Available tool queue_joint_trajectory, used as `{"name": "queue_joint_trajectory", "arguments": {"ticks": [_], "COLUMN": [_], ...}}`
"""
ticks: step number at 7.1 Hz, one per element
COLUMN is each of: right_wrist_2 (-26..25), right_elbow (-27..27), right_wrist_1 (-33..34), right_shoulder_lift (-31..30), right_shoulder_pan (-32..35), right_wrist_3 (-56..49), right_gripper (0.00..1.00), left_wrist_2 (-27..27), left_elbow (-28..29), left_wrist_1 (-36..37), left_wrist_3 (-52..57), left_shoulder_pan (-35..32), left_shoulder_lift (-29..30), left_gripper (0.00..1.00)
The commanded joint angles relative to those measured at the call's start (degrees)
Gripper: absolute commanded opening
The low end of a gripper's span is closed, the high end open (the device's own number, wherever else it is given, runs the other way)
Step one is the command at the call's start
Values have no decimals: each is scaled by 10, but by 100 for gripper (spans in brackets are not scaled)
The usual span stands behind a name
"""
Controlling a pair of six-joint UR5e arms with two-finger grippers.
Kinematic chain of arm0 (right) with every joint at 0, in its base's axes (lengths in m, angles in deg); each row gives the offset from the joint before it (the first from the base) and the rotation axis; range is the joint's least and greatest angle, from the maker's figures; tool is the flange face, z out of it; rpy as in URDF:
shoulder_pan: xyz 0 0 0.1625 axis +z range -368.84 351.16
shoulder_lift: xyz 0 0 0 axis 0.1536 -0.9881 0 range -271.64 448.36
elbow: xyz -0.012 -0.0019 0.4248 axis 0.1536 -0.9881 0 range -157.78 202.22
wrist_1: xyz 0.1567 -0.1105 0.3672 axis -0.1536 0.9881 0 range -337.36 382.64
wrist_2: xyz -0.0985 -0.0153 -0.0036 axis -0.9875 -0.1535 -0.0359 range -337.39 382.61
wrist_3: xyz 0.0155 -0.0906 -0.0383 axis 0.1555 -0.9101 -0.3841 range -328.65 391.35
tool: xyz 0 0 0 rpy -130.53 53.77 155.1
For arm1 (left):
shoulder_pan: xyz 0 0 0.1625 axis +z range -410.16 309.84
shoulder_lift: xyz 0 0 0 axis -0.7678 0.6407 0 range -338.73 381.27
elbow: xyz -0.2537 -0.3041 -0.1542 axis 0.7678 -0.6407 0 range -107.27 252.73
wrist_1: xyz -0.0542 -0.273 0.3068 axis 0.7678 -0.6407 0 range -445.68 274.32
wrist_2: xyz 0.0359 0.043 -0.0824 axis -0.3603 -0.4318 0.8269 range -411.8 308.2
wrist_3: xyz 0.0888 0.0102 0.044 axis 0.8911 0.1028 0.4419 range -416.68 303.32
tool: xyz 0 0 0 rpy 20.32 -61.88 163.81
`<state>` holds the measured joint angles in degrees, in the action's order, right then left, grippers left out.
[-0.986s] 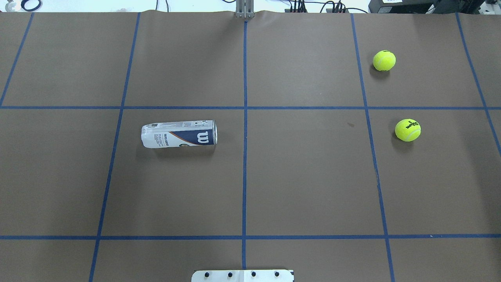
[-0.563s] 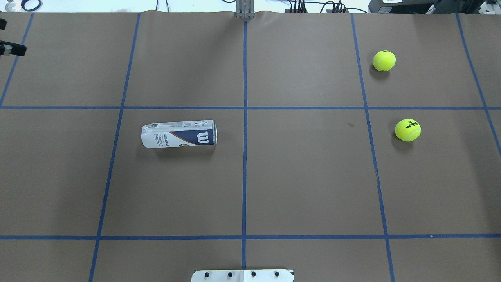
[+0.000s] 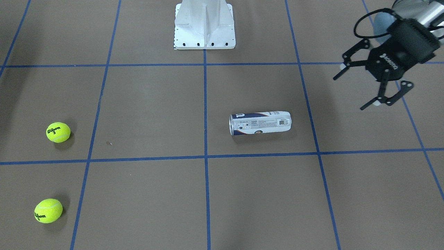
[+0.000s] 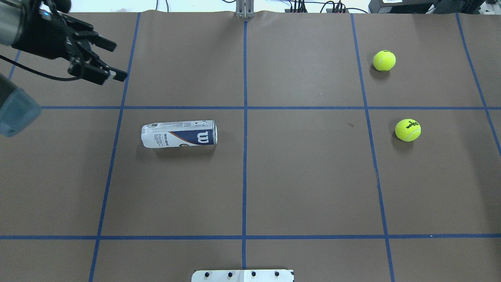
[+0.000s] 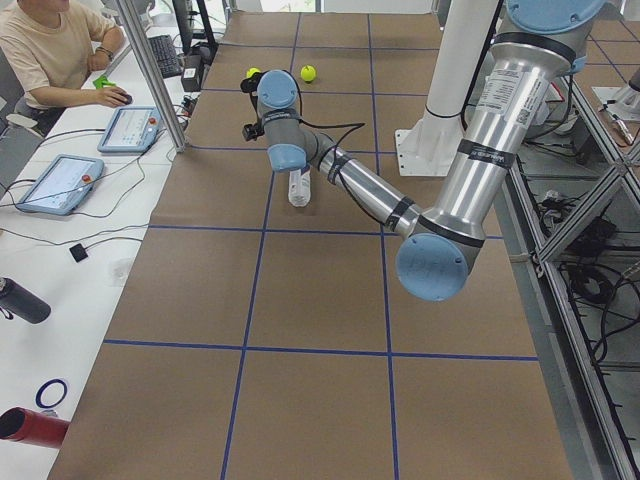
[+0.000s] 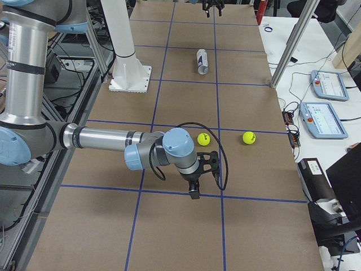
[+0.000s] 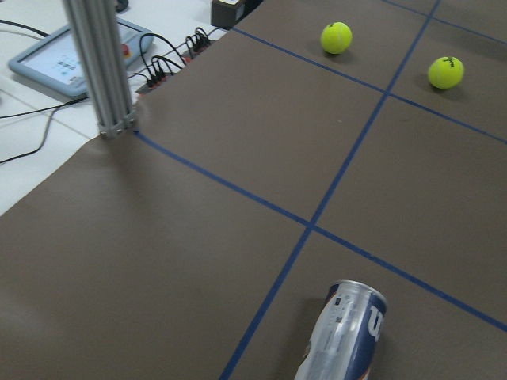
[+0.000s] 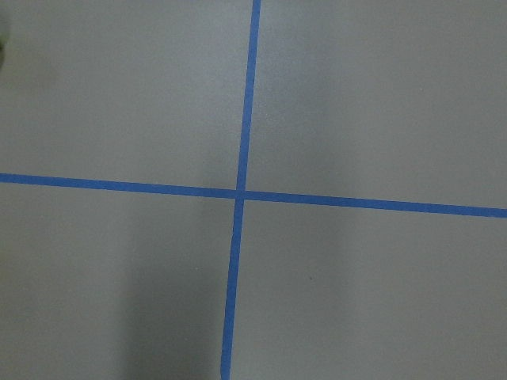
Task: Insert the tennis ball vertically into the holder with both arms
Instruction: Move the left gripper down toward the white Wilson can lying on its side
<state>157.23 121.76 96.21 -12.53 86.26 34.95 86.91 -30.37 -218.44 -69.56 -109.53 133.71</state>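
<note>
Brown paper table (image 4: pixel 305 176), blue tape grid (image 4: pixel 244 156) | clear navy-white-labelled plastic can (image 4: pixel 179 134) lies sideways on it | black left gripper (image 4: pixel 117 60) spread wide, well apart from can | right gripper (image 6: pixel 198 179): spread wide, above table | only exterior left view shows seated operator (image 5: pixel 50 55)

Robotics lab, test cell. Work table (image 4: pixel 313 176) papered brown, gridded in blue tape (image 4: pixel 244 156). A white bolted pedestal (image 3: pixel 204 24) stands at one edge. The left arm (image 5: pixel 500 120) and right arm (image 6: pixel 101 137), silver tube with blue joint caps, reach over the surface. Aluminium post (image 5: pixel 152 80) along one side. Beyond it is a bench with control tablets (image 5: pixel 130 128), cables (image 7: pixel 170 63) and a seated operator (image 5: pixel 50 50).
</note>
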Motion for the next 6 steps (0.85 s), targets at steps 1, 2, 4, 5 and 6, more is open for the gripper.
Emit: {"name": "queue_joint_trajectory", "arguments": {"ticks": [1,2,4,5,6], "right_wrist_2": [0,0,4,3,3], "right_elbow": [0,0,1,3,3], "right_wrist_1": [0,0,0,-1,0], "right_shoulder_lift": [-1,-2,-6,-6,-7], "right_shoulder_pan": [0,0,0,0,0], "right_wrist_3": [-1,-2,0,-2,-2], "right_gripper": [100,100,100,100,100], "left_wrist_2": [-2,-2,-7,-50,-123], "left_elbow": [4,2,0,-1,2], "left_wrist_1": [9,49,202,250,272], "left_wrist_3": [54,82,184,230,256], "left_shoulder_pan": [40,45,54,74,117], "left_shoulder_lift": [11,27,84,92,93], "left_gripper": [99,99,99,99,100]}}
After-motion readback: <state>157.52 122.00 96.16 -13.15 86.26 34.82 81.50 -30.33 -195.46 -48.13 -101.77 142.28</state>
